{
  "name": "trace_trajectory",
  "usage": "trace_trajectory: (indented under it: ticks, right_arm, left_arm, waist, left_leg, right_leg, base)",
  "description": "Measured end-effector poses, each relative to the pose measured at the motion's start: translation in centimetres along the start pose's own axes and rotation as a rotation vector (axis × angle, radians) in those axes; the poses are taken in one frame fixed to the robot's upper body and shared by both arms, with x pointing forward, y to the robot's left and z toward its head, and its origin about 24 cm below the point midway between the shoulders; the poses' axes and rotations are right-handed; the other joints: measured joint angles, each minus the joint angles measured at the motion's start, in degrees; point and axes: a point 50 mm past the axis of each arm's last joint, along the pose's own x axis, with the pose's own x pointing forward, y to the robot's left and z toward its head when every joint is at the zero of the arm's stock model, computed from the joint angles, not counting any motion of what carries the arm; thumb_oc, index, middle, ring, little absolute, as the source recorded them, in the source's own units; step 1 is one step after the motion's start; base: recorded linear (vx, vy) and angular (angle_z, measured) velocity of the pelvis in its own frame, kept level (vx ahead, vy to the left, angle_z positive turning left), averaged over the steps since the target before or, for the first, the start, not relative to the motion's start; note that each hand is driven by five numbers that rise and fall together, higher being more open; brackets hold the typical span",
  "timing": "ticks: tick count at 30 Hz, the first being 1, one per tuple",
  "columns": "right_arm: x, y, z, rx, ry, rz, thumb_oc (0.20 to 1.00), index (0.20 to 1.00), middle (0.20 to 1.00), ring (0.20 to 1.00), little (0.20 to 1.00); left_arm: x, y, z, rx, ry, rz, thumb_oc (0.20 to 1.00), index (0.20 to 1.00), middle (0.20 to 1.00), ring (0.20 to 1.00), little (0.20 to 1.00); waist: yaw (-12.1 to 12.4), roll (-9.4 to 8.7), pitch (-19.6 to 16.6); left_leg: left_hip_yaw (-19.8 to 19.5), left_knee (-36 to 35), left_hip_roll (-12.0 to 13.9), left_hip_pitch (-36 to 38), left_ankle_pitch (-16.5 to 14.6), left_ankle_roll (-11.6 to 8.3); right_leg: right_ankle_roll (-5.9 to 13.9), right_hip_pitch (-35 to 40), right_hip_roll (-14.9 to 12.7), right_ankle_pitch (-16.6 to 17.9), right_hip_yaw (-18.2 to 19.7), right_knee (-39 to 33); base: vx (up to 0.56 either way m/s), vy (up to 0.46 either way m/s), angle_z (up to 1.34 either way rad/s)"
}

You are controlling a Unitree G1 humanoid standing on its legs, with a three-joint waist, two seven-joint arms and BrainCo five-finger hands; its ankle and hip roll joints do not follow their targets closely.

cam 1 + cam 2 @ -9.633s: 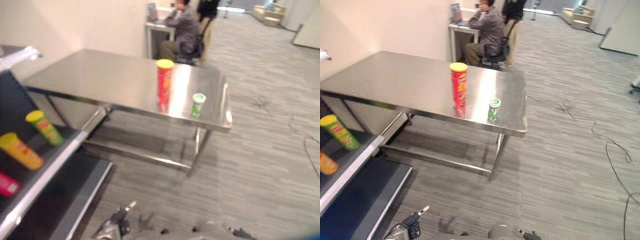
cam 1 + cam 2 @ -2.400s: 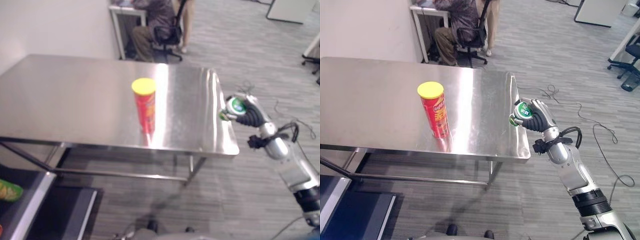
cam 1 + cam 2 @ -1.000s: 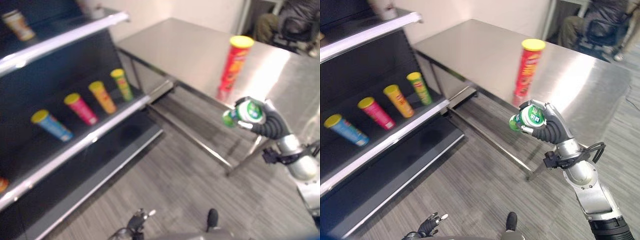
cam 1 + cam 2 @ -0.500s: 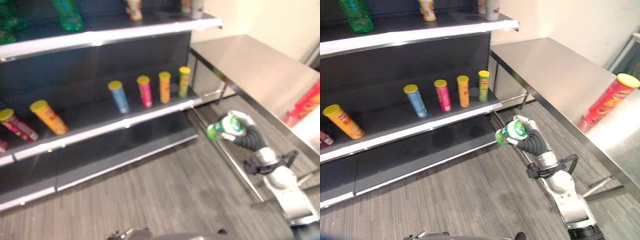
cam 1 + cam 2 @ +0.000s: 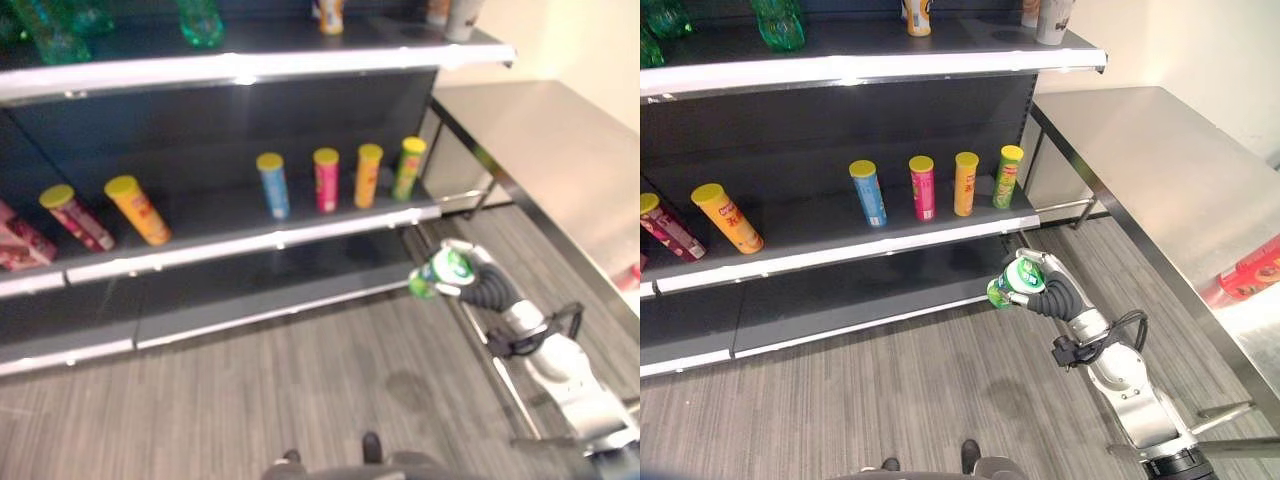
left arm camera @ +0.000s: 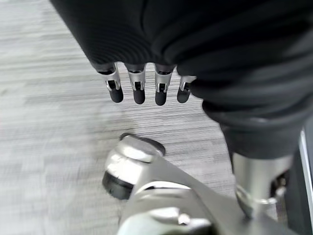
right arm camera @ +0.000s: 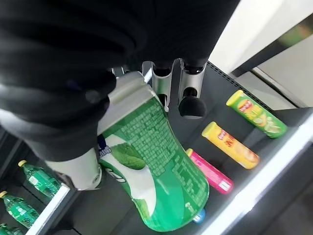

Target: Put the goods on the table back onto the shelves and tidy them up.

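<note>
Right hand (image 5: 1055, 293) w/ fingers clamped round the green tub (image 5: 1015, 279), just below the shelf (image 5: 890, 250). Prob light, stiff, slick plastic, so grip mid-body. Left hand (image 6: 146, 85) fingers straight, idle.

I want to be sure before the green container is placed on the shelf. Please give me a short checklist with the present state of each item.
1. Right hand curled firmly round the green container: ok.
2. Container in front of the middle shelf, not yet over it: ok.
3. Free space on that shelf between the orange-yellow can and the blue can: ok.
4. Four upright cans, blue to green can, standing apart: ok.
5. Left hand open, holding nothing: ok.
6. Red can left on the steel table: not ok.
</note>
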Motion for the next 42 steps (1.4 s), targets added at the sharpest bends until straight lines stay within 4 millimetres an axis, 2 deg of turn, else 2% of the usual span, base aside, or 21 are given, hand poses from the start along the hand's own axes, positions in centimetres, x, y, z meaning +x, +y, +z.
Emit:
trace_trajectory:
  ticks: [4,7,9,11,12,13,16,17,18,19,21,22,25,27,31,33,36,37,39,41,42]
  right_arm:
    - [0.5,0.6,0.2,0.015,-0.015,0.021,0.2,0.2,0.2,0.2,0.2]
    - [1.5,0.9,1.0,0.049,-0.062,0.035,0.2,0.2,0.2,0.2,0.2]
    - [3.1,0.4,1.6,0.021,-0.104,0.028,0.2,0.2,0.2,0.2,0.2]
    - [3.5,-0.1,2.2,0.002,-0.137,0.02,0.2,0.2,0.2,0.2,0.2]
    - [3.5,-0.3,2.4,-0.002,-0.147,0.009,0.2,0.2,0.2,0.2,0.2]
    - [3.4,-0.2,2.6,0.002,-0.156,0.009,0.2,0.2,0.2,0.2,0.2]
    - [3.4,-0.2,2.5,0.007,-0.147,0.001,0.2,0.2,0.2,0.2,0.2]
    - [3.4,-0.1,2.4,0.014,-0.141,-0.003,0.2,0.2,0.2,0.2,0.2]
    - [3.4,-0.1,2.4,0.013,-0.14,-0.004,0.2,0.2,0.2,0.2,0.2]
    - [3.5,-0.2,2.3,0.011,-0.138,-0.011,0.2,0.2,0.2,0.2,0.2]
    - [3.4,-0.2,2.2,0.009,-0.13,-0.014,0.2,0.2,0.2,0.2,0.2]
    - [3.4,-0.2,2.2,0.016,-0.127,-0.022,0.2,0.2,0.2,0.2,0.2]
    - [2.6,0.4,1.8,0.037,-0.102,-0.012,0.2,0.2,0.2,0.2,0.2]
    - [1.8,0.6,1.5,0.069,-0.073,-0.037,0.2,0.2,0.2,0.2,0.2]
    - [1.5,1.4,1.2,0.108,-0.056,-0.029,0.2,0.2,0.2,0.2,0.2]
    - [1.9,1.6,1.6,0.112,-0.075,-0.018,0.2,0.2,0.2,0.2,0.2]
    - [1.9,2.2,1.6,0.125,-0.065,-0.001,0.2,0.2,0.2,0.2,0.2]
    - [2.0,2.7,1.5,0.136,-0.058,0.017,0.2,0.2,0.2,0.2,0.2]
    - [1.9,3.7,1.2,0.18,-0.038,0.019,0.2,0.2,0.2,0.2,0.2]
    - [1.5,3.8,0.9,0.172,-0.02,0.027,0.2,0.2,0.2,0.2,0.2]
    - [1.2,3.5,0.6,0.16,-0.006,0.021,0.2,0.2,0.2,0.2,0.2]
  left_arm:
    - [0.0,0.7,0.3,-0.026,-0.013,0.03,1.0,1.0,1.0,1.0,1.0]
    - [0.3,0.4,2.5,-0.041,-0.09,0.03,1.0,1.0,1.0,1.0,1.0]
    - [0.4,0.1,4.9,0.005,-0.164,0.022,1.0,1.0,1.0,1.0,1.0]
    - [0.5,-0.3,6.5,0.012,-0.211,0.009,1.0,1.0,1.0,1.0,1.0]
    - [0.4,-0.5,7.0,0.012,-0.236,-0.005,1.0,1.0,1.0,1.0,1.0]
    - [0.4,-0.4,7.1,-0.006,-0.245,-0.006,1.0,1.0,1.0,1.0,1.0]
    - [0.4,-0.7,6.1,-0.083,-0.214,-0.012,1.0,1.0,1.0,1.0,1.0]
    - [0.5,-0.8,6.0,-0.123,-0.207,-0.012,1.0,1.0,1.0,1.0,1.0]
    - [0.5,-0.9,6.1,-0.138,-0.207,-0.015,1.0,1.0,1.0,1.0,1.0]
    - [0.5,-1.6,5.9,-0.184,-0.205,-0.028,1.0,1.0,1.0,1.0,1.0]
    - [0.5,-2.3,4.7,-0.237,-0.176,-0.038,1.0,1.0,1.0,1.0,1.0]
    - [0.5,-2.3,4.3,-0.249,-0.166,-0.035,1.0,1.0,1.0,1.0,1.0]
    - [0.5,-1.0,5.7,-0.258,-0.203,-0.009,1.0,1.0,1.0,1.0,1.0]
    - [0.6,-1.4,7.1,-0.223,-0.231,-0.027,1.0,1.0,1.0,1.0,1.0]
    - [0.4,-0.9,8.1,-0.23,-0.285,-0.022,1.0,1.0,1.0,1.0,1.0]
    - [0.5,-0.2,7.7,-0.221,-0.26,-0.003,1.0,1.0,1.0,1.0,1.0]
    - [0.5,-0.3,5.9,-0.223,-0.2,0.001,1.0,1.0,1.0,1.0,1.0]
    - [0.4,0.0,4.6,-0.191,-0.16,0.009,1.0,1.0,1.0,1.0,1.0]
    - [0.4,0.2,3.6,-0.122,-0.121,0.007,1.0,1.0,1.0,1.0,1.0]
    - [0.3,-0.1,2.5,-0.116,-0.094,-0.008,1.0,1.0,1.0,1.0,1.0]
    - [0.2,-0.5,1.7,-0.118,-0.078,-0.021,1.0,1.0,1.0,1.0,1.0]
  waist:
    - [0.0,-1.42,-0.7]
    - [1.4,-3.98,-1.5]
    - [2.1,-3.87,-0.8]
    - [3.2,-4.58,-0.9]
    - [3.2,-4.94,-0.9]
    - [3.2,-4.89,-1.0]
    - [3.7,-4.83,0.0]
    - [4.0,-4.57,0.3]
    - [4.2,-4.3,0.4]
    - [5.5,-2.39,1.4]
    - [7.9,0.09,1.6]
    - [8.2,0.61,2.0]
    - [8.6,-2.88,2.7]
    - [7.7,-2.26,2.6]
    - [6.6,-2.5,0.1]
    - [6.3,-2.59,-0.4]
    - [5.7,-2.03,-0.4]
    - [5.9,-2.32,-0.7]
    - [6.3,-2.36,-1.0]
    - [5.8,-1.76,-1.5]
    - [5.2,-2.24,-1.7]
  left_leg:
    - [0.4,1.0,0.6,-0.4,-0.3,-1.41]
    - [0.0,15.9,-3.0,-7.3,-2.4,-4.11]
    - [3.7,33.3,-4.3,-17.0,-1.6,-6.01]
    - [7.3,38.0,-3.4,-20.1,-0.5,-4.99]
    - [9.8,38.0,-3.1,-20.9,-1.9,-2.23]
    - [10.9,31.9,-3.0,-19.7,-2.8,-0.51]
    - [10.5,20.9,-4.3,-20.5,-2.6,-0.2]
    - [8.7,11.5,-4.8,-21.0,-0.8,-0.13]
    - [8.2,8.7,-4.8,-21.0,0.3,-0.38]
    - [5.0,2.8,-4.4,-22.2,3.1,-1.64]
    - [2.7,1.8,-3.1,-21.7,3.0,-2.18]
    - [2.9,3.4,-3.5,-21.2,5.3,-2.51]
    - [5.5,8.0,-6.9,-20.8,6.1,-0.82]
    - [7.4,8.5,-7.6,-18.1,6.8,2.73]
    - [9.5,7.3,-9.0,-15.4,6.1,3.95]
    - [10.4,5.5,-9.5,-12.9,6.9,7.24]
    - [11.1,4.0,-9.9,-9.3,6.7,8.17]
    - [12.7,3.4,-10.2,-7.7,6.8,10.36]
    - [14.0,1.3,-9.4,-5.2,6.5,11.72]
    - [13.6,-0.9,-8.3,-3.3,6.7,11.75]
    - [13.2,-1.9,-8.3,-2.2,6.9,11.82]
  right_leg:
    - [-0.79,1.6,0.7,0.2,-0.3,-2.6]
    - [-1.45,2.6,-0.9,1.2,-0.5,-3.6]
    - [-3.9,2.1,-1.4,0.6,-0.9,-3.4]
    - [-5.09,4.0,-1.9,0.2,-1.3,-5.0]
    - [-5.43,4.6,-2.3,1.0,-1.8,-6.0]
    - [-5.42,4.7,-2.6,1.2,-2.0,-6.3]
    - [-4.36,5.5,-3.9,1.0,-2.0,-7.9]
    - [-3.49,5.5,-5.0,0.3,-2.1,-7.9]
    - [-3.55,5.4,-5.0,0.4,-2.0,-7.9]
    - [-2.6,6.5,-4.8,-0.6,-1.2,-7.9]
    - [-1.35,7.7,-4.2,-2.0,1.4,-8.3]
    - [-0.19,9.2,-4.5,-2.9,2.7,-8.2]
    - [-0.66,8.3,-8.5,-4.8,5.6,-2.7]
    - [0.13,7.5,-9.0,-4.6,6.3,4.5]
    - [2.44,4.0,-9.3,-6.1,8.4,12.1]
    - [4.03,2.1,-8.9,-2.7,9.4,16.7]
    - [4.09,0.1,-9.9,-3.0,9.0,23.8]
    - [3.31,-0.2,-12.4,-2.3,6.5,25.9]
    - [0.83,-2.3,-15.3,5.2,-0.8,24.2]
    - [4.16,-2.5,-12.6,2.9,-1.4,20.3]
    - [3.89,-3.3,-8.4,0.1,-1.4,13.5]
  base:
    - [0.25,-0.014,0.03]
    - [0.11,-0.023,0.14]
    - [0.16,0.007,0.08]
    - [0.21,0.1,0.2]
    - [0.19,0.175,0.25]
    - [0.13,0.132,0.09]
    - [0.23,0.248,0.11]
    - [0.15,0.139,0.05]
    - [0.23,0.208,-0.06]
    - [0.15,0.134,-0.22]
    - [0.25,0.337,-0.67]
    - [0.21,0.331,-0.78]
    - [0.27,0.453,-0.62]
    - [0.23,0.408,-0.29]
    - [0.12,0.313,-0.34]
    - [0.1,0.362,-0.43]
    - [0.03,0.132,-0.21]
    - [0.05,0.189,-0.27]
    - [0.11,0.189,-0.32]
    - [0.2,0.08,-0.22]
    - [0.21,0.042,-0.12]
